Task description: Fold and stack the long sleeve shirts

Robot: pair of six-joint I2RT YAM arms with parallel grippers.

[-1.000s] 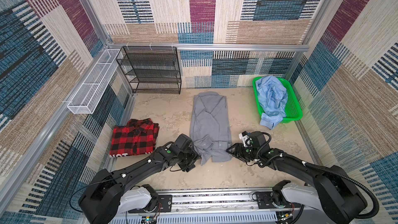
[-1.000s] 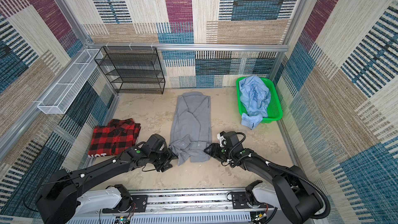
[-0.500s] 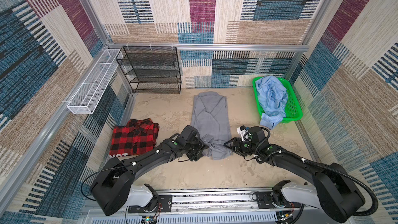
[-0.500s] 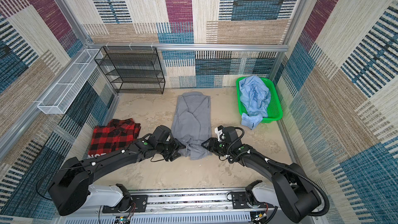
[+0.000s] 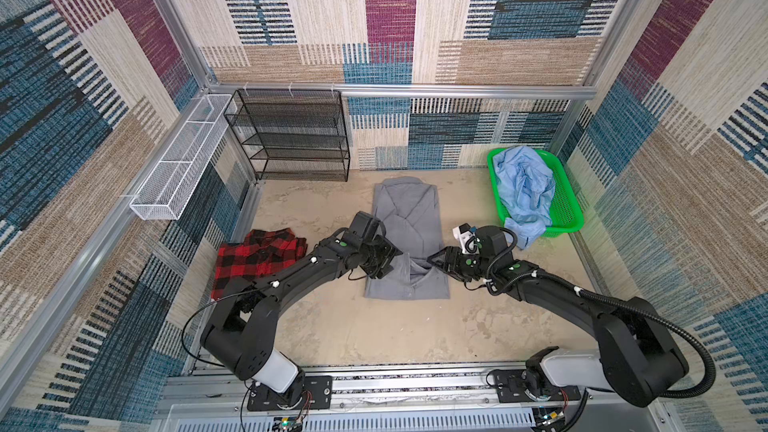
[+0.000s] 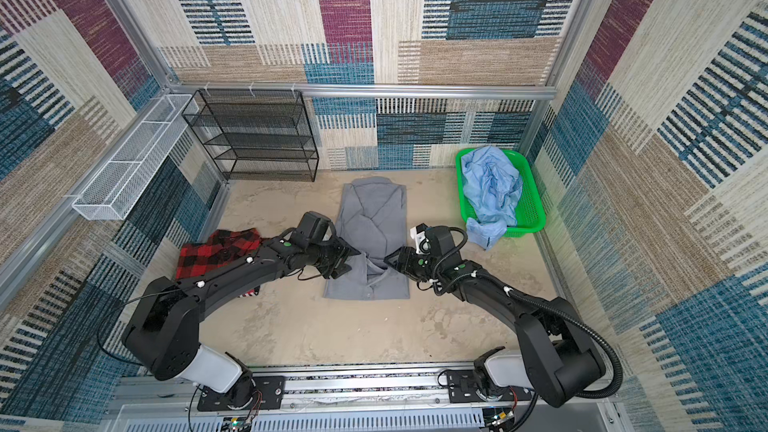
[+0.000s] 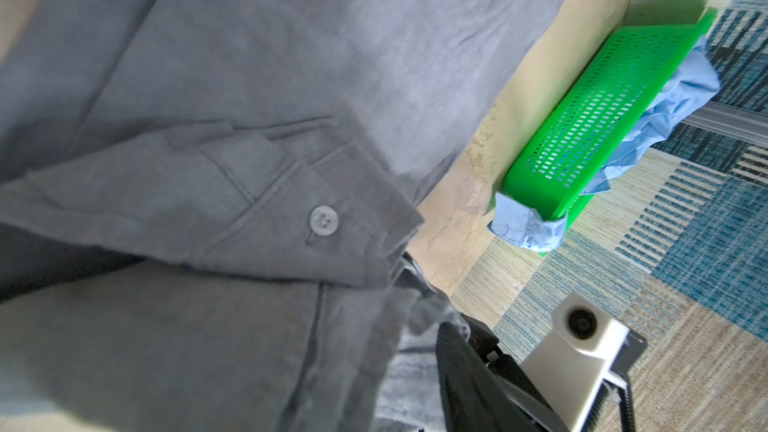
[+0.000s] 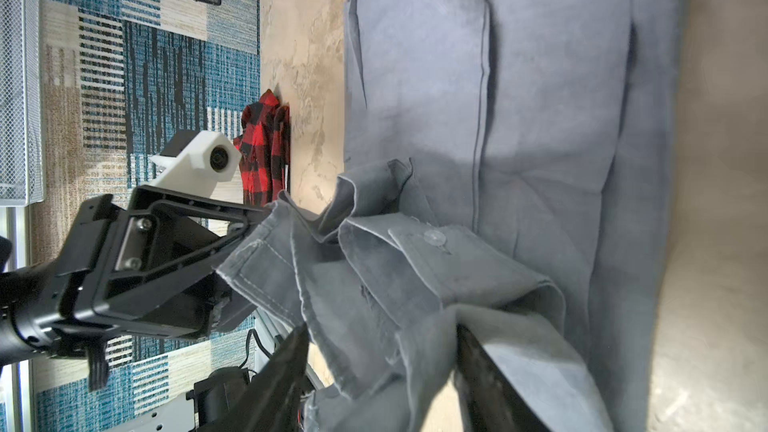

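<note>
A plain grey long sleeve shirt (image 5: pixel 409 218) (image 6: pixel 374 214) lies lengthwise mid-table, sleeves folded in. My left gripper (image 5: pixel 397 253) (image 6: pixel 355 252) is part open at grey cloth at its left side. My right gripper (image 5: pixel 432 260) (image 6: pixel 388 261) is part open around a bunched fold at its right side, just above the collar. The right wrist view shows the raised buttoned cuff and cloth between my right gripper's (image 8: pixel 382 376) jaws, with the left gripper (image 8: pixel 253 226) opposite. In the left wrist view the shirt (image 7: pixel 291 76) hides the left jaws. The red-and-black plaid shirt (image 5: pixel 257 259) lies folded at the left.
A green mesh basket (image 5: pixel 565 209) (image 6: pixel 532 209) at the back right holds a crumpled light blue shirt (image 5: pixel 525 189), one sleeve hanging over its near rim. A black wire rack (image 5: pixel 291 139) stands at the back left. A white wire basket (image 5: pixel 178 168) hangs on the left wall.
Both grippers have moved from the shirt's near corners toward the back and toward each other, drawing grey cloth up over the shirt's body. The near edge now lies straight.
</note>
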